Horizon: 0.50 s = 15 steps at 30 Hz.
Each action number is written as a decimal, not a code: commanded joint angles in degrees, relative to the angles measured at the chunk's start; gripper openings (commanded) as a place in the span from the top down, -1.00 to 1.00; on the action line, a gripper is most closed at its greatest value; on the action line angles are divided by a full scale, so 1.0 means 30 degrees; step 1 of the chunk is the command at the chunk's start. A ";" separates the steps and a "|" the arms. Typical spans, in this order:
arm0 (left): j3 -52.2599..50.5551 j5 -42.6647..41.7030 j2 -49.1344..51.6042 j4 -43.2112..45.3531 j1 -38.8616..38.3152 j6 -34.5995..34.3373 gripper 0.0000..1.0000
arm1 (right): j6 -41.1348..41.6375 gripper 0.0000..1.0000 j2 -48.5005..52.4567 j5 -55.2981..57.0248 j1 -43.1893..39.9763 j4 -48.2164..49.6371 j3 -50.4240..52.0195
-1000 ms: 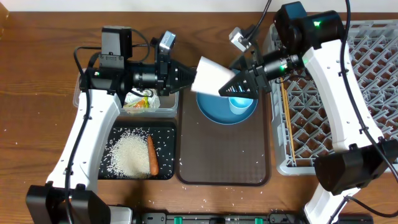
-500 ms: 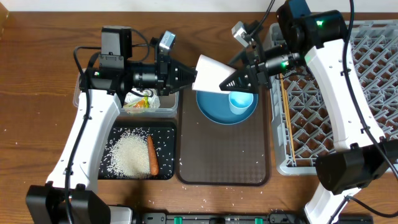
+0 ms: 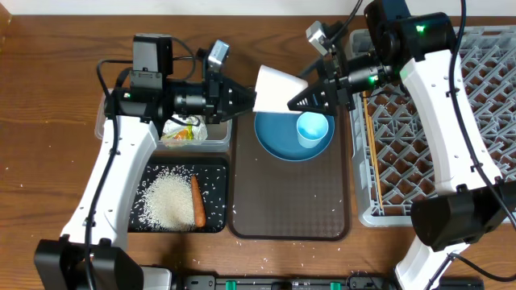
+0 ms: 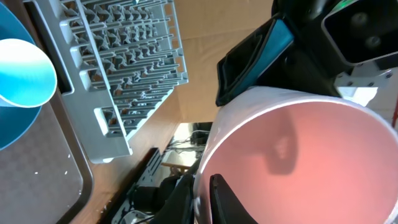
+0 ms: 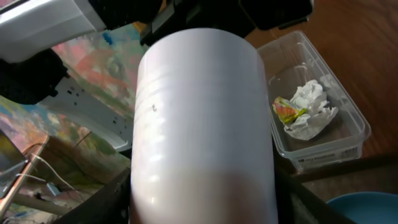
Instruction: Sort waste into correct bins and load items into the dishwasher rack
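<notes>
Writing: a white label [image 5: 324, 159] on the end wall of the clear tub [image 3: 211, 143], print too small to read; nothing else legible.

Surface: brown wood-grain table [image 3: 48, 161], stray rice grains along its near edge; a pale wall strip at the far edge; the right wrist view shows a colour-mottled backdrop behind the arms.

White bowl [image 3: 278, 89] – deep, straight-sided, tipped on its side in the air above the far edge of the blue plate [image 3: 278, 143]; inside looks pinkish in the left wrist view.

Left gripper [image 3: 248, 98]: closed on the bowl's rim, one finger [image 4: 222, 194] inside.

Right gripper [image 3: 300, 100]: spread wide, straddling the bowl's base end; whether it presses cannot be told.

Light-blue cup [image 3: 313, 129]: upright on the plate; plate on the brown serving tray [image 3: 290, 205].

Crumpled paper [image 3: 184, 130]: in the tub, far left.

Rice [image 3: 168, 200], carrot [image 3: 196, 201]: in the black tray [image 3: 216, 169], near left – carrot just right of the heap.

Chopsticks [image 3: 369, 153]: along the left edge of the dishwasher rack [image 3: 468, 121], right.
</notes>
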State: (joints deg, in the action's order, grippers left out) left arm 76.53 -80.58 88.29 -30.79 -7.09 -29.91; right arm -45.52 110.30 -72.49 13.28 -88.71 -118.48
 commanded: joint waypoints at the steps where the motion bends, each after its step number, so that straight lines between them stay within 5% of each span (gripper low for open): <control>1: 0.0102 -0.0036 -0.0189 -0.0029 -0.0641 0.0597 0.77 | -0.0058 0.07 -0.0270 -0.1064 -0.0248 0.0240 0.0029; 5: 0.0102 0.0226 -0.0189 -0.0022 -0.0750 0.0597 0.76 | -0.0044 0.09 -0.0270 -0.1086 -0.0284 0.0539 0.0029; 10: 0.0102 0.1137 -0.0189 -0.0022 -0.0736 0.0597 0.39 | 0.0809 0.14 -0.0270 -0.1078 -0.0430 0.1078 0.0029; 15: 0.0102 0.4954 -0.0189 -0.0015 -0.0554 0.0597 -0.06 | 0.1093 0.15 -0.0270 -0.1027 -0.0692 0.1086 0.0029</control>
State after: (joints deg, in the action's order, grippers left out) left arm 76.53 -73.49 88.29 -30.85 -9.10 -28.64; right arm -43.70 110.30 -73.36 12.78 -85.65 -118.43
